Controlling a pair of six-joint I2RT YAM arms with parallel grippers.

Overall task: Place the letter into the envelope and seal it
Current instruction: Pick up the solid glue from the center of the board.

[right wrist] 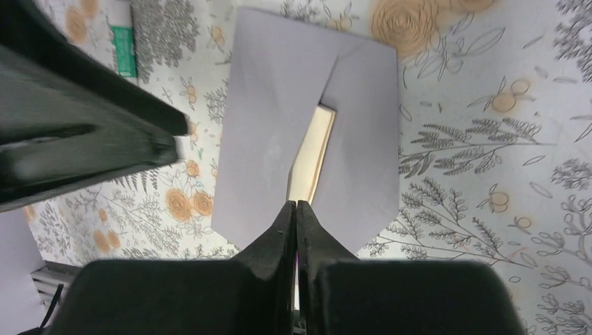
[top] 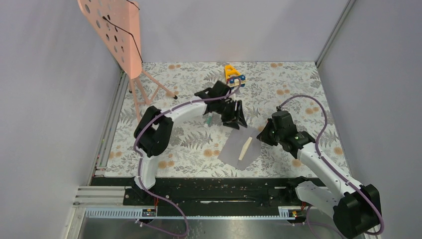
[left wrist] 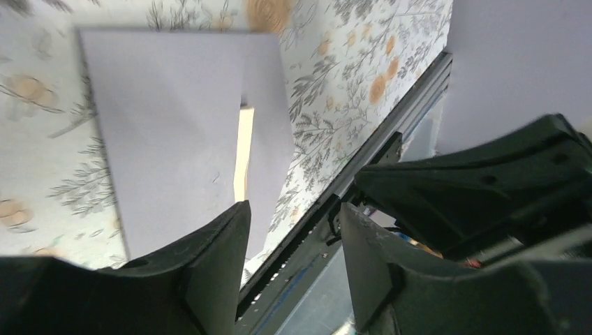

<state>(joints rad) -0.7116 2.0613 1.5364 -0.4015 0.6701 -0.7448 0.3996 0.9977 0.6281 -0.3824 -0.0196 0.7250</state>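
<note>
Down to the sealing now, by the look of it. Spots the envelope (top: 231, 152) flat on the table (top: 298, 84), toward the near edge and a touch right of centre, with a slit gaping down its middle. Catches a thin tan strip of the letter (top: 245, 148) in that slit, so counts the letter as in and the seal as not yet made. Hard to tell from these views which paper layer serves as the flap. Finds the right gripper (right wrist: 296, 204) clenched tight, fingers pressed together with nothing showing between them, tip poised well above the far end of the slit. Not touching the paper. Finds the left gripper (left wrist: 293, 209) released, roughly half spread, grasping nothing, hanging above the envelope's far side. Now for doing it well: treat the closed right tip as a blunt presser, not a pincer. Come down on the loose paper edge beside the slit, never on the bare strip of letter, then push that edge flat across before sliding along it. Go light, given the likely risk of thin paper skating or buckling under a sideways shove. Lower the left gripper onto the far part of the envelope to pin it against dragging, well off the loose edge. Mind the letter too, and nudge it deeper at any snag. Steer clear of the small green thing (top: 209, 121) beside the left gripper.
</note>
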